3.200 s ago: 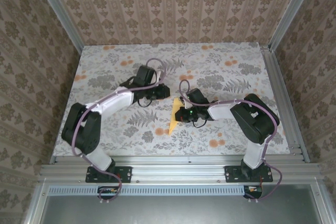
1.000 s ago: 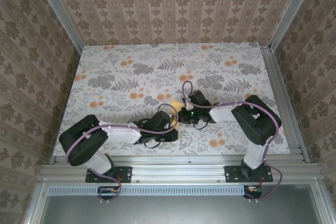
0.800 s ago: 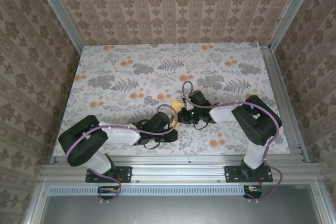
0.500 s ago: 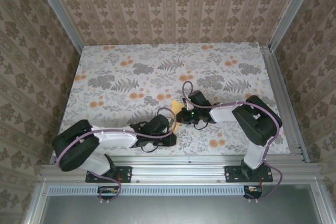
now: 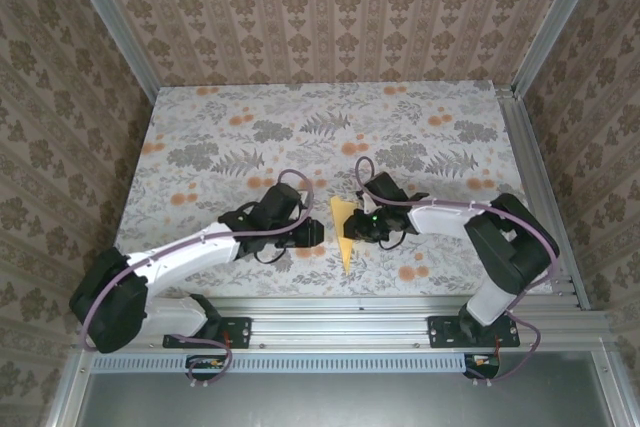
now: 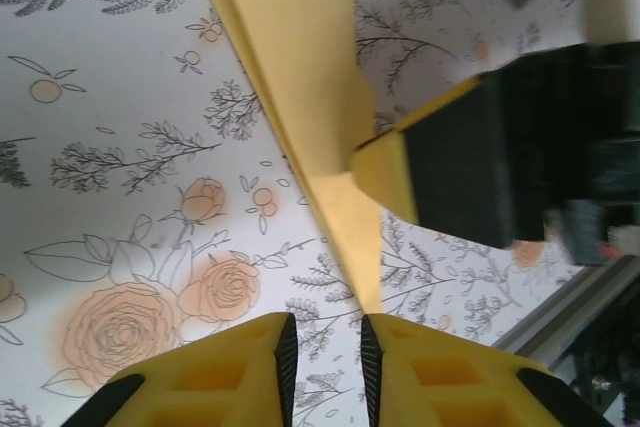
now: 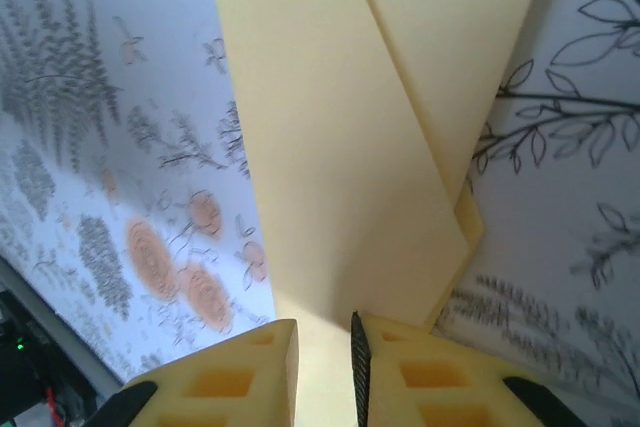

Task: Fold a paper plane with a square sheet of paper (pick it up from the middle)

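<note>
The square sheet of paper is folded into a slim pale-yellow paper plane (image 5: 344,242) that lies on the flowered cloth, its point toward the front rail. In the left wrist view the paper plane (image 6: 300,57) runs away from my left gripper (image 6: 323,319), whose jaws stand slightly apart over bare cloth, the paper's tip just off the right finger. From above, the left gripper (image 5: 316,234) sits just left of the plane. My right gripper (image 5: 351,228) is at its right side. In the right wrist view the right gripper (image 7: 324,322) is open a little above the folded paper (image 7: 330,147).
The flowered cloth (image 5: 420,127) covers the table inside patterned walls. An aluminium rail (image 5: 340,322) runs along the front edge just beyond the plane's point. Free cloth lies behind and to both sides of the arms.
The left arm swung its elbow out to the front left, and its gripper now sits left of the paper, uncovering it. Both grippers have opened a little. The right gripper stays by the paper.
</note>
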You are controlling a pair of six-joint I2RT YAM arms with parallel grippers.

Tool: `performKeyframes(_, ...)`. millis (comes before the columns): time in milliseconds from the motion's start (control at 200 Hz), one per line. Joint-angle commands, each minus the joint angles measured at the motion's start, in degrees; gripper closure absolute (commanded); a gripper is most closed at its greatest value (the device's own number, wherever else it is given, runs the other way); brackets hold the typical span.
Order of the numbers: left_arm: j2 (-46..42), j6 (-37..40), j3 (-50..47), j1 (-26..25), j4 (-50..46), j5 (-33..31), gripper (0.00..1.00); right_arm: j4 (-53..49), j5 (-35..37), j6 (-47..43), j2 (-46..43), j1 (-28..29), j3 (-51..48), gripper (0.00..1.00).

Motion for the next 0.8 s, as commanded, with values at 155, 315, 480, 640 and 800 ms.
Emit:
performKeyframes(155,4.9,0.71,3.81,-3.37,-2.19,-2.29,0.54,-8.74,2.58,-1.98,-10.57,-3.94,-1.3,0.68)
performKeyframes(315,10.35,-1.16,7.39,-8.15,-1.58,-7.33,0.49,-8.46,0.71,-2.21,-13.4,-7.32,-4.71,0.65)
performKeyframes(480,16.56,-2.97,9.77,-9.52,0.51,-9.26,0.48,-5.48,-3.05,-2.05,-15.1,-8.64,-6.91,0.64)
performKeyframes(640,20.51,-3.32,11.55,-9.39,-0.16,-11.65,0.51,-1.41,-5.44,-0.95,-13.16,-8.69,-8.34,0.63)
performKeyframes(800,22.61,-3.06,12.11,-9.27,0.27,-11.63,0.62,2.02,-7.39,0.11,-10.51,-8.68,-8.95,0.61)
